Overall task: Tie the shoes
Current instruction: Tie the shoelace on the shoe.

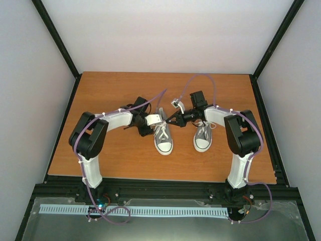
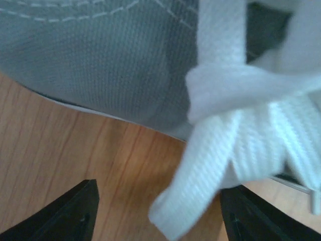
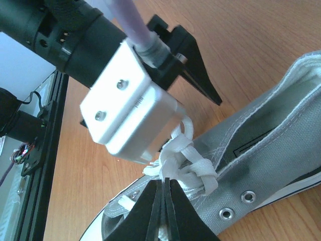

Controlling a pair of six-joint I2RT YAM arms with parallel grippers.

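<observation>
1. Wood-grain worktop (image 1: 115, 95) carries a grey canvas shoe (image 1: 163, 139) at its centre, with its twin (image 1: 202, 136) just beside it.
2. Left claw (image 2: 159, 188) gapes around a flat woven lace (image 2: 205, 170) and grips nothing.
3. Right claw (image 3: 164, 179) is closed at the knot (image 3: 175, 168); any pinch is hidden.

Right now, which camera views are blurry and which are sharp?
Left wrist view: the white flat lace is very close and soft-edged, out of focus. Right wrist view: the grey canvas sneaker is sharp, its eyelets crisp. Top external view: even light, only weak shadows.
</observation>
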